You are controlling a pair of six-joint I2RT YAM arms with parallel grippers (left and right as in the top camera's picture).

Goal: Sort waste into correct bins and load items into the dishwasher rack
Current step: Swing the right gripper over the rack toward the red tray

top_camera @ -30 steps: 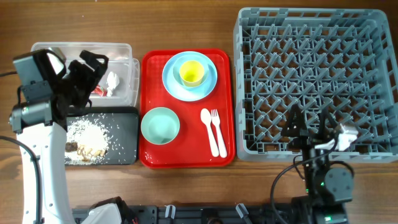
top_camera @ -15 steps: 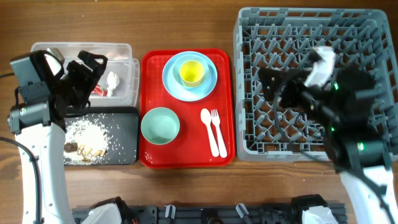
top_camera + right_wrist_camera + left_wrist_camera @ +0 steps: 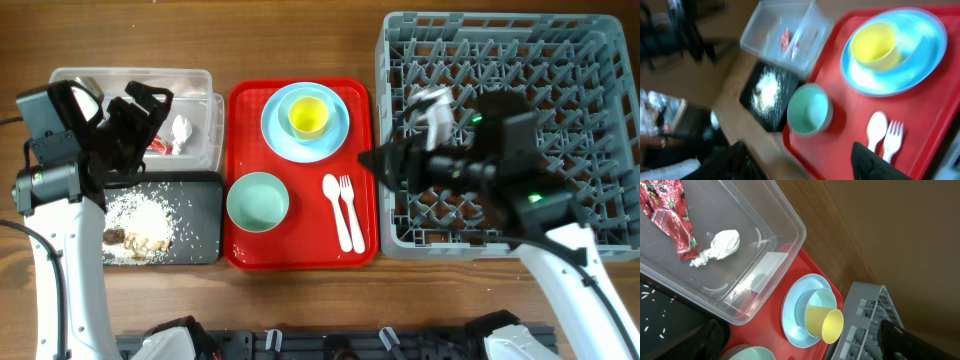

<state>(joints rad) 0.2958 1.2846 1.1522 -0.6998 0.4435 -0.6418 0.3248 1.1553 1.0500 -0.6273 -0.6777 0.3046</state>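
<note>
The clear tub holds the red wrapper and white tissue. The black tray holds rice scraps. On the red tray, the yellow cup sits in a light-blue bowl on the blue plate. The pale-green bowl, spoon and fork lie nearby. My left gripper hangs open and empty over the tub. My right gripper is open and empty between the grey rack and the red tray, shown blurred in the right wrist view.
The red serving tray lies between the bins and the rack. The rack holds nothing. Bare wooden table runs along the back and the front edge.
My right arm swung up from the front right over the rack, then left toward the red tray. My left arm has not moved.
</note>
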